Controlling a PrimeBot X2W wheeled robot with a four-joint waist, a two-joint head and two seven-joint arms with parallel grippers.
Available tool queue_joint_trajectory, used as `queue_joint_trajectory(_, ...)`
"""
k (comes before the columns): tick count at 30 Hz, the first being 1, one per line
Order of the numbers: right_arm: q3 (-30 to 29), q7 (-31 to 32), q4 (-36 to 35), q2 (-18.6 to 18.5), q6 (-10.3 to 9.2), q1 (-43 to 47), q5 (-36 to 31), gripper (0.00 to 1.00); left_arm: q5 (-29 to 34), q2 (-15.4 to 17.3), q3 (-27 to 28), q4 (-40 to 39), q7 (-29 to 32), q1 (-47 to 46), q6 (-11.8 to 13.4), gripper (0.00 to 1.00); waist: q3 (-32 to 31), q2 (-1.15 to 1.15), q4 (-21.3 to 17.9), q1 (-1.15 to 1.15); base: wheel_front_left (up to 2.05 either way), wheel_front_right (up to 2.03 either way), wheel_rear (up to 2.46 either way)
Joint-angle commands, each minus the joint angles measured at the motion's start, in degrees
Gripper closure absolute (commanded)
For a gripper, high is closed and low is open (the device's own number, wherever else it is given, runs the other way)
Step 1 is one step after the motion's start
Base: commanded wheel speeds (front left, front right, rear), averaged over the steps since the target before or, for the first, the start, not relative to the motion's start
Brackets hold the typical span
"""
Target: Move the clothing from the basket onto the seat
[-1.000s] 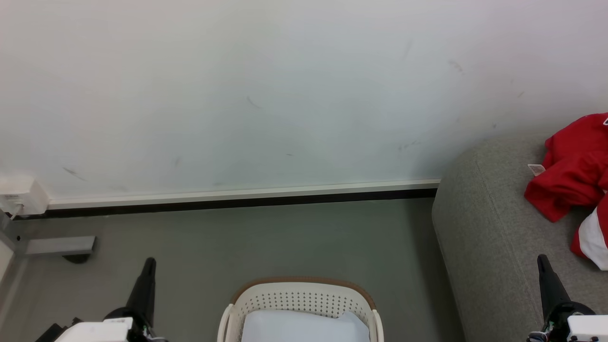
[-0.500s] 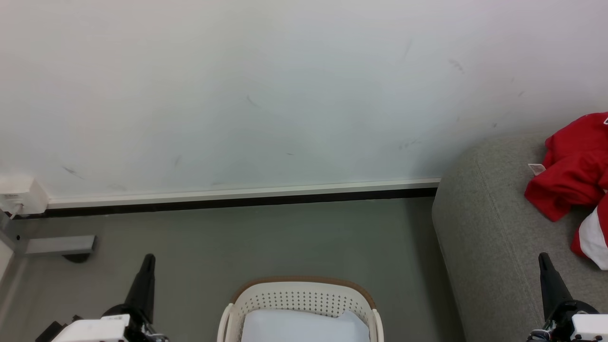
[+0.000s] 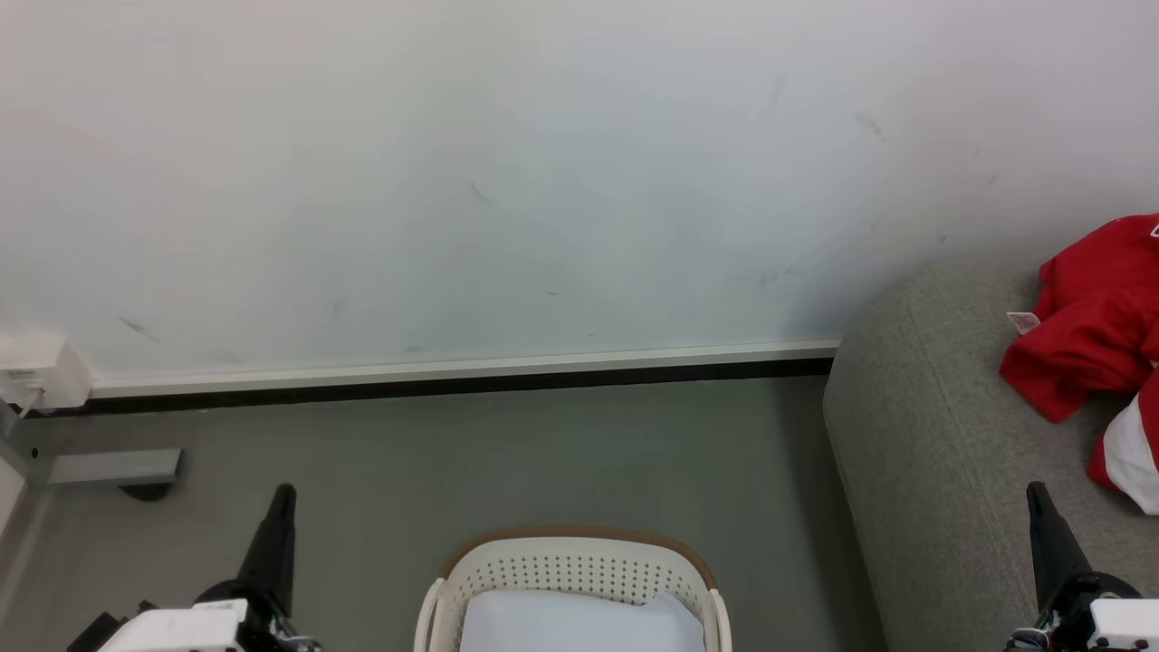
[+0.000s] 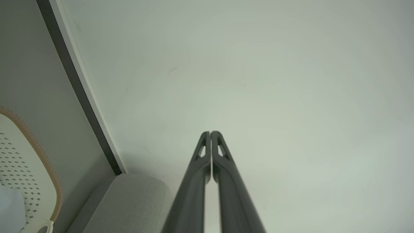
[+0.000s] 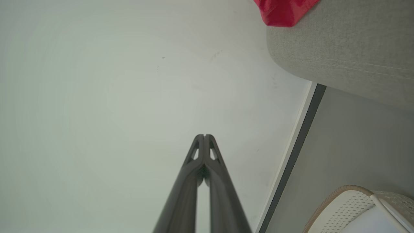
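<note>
Red clothing [image 3: 1091, 344] with white panels and a small white label lies bunched on the grey seat [image 3: 924, 453] at the right edge; a red fold [image 5: 283, 13] shows at the top of the right wrist view. The cream basket [image 3: 570, 566] with a brown rim stands on the floor at bottom centre and holds a pale bluish-white sheet [image 3: 579, 620]. My left gripper [image 3: 284, 493] is shut and empty, left of the basket. My right gripper [image 3: 1034, 491] is shut and empty, over the seat's front part. Both point at the wall in the wrist views, left gripper [image 4: 210, 132], right gripper [image 5: 204, 136].
A pale wall [image 3: 543, 181] with a white and black skirting [image 3: 453, 376] runs behind the grey floor [image 3: 543, 462]. A white box [image 3: 36, 371] and a grey metal bar [image 3: 113, 468] sit at the far left by the wall.
</note>
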Motion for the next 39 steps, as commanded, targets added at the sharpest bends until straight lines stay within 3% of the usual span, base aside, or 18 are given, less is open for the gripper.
queue_joint_trajectory(1, -0.2, 0.2, -0.3, -0.4, -0.12, -0.7, 0.1, 1.00, -0.8, 0.4, 0.1, -0.1, 0.2, -0.4, -0.2, 1.00, 0.0, 0.00, 0.0, 0.00, 0.00, 0.00, 0.00)
queue_joint_trajectory(39, -0.2, 0.2, -0.3, -0.4, -0.12, -0.7, 0.1, 1.00, -0.8, 0.4, 0.1, -0.1, 0.2, -0.4, -0.2, 1.00, 0.0, 0.00, 0.0, 0.00, 0.00, 0.00, 0.00)
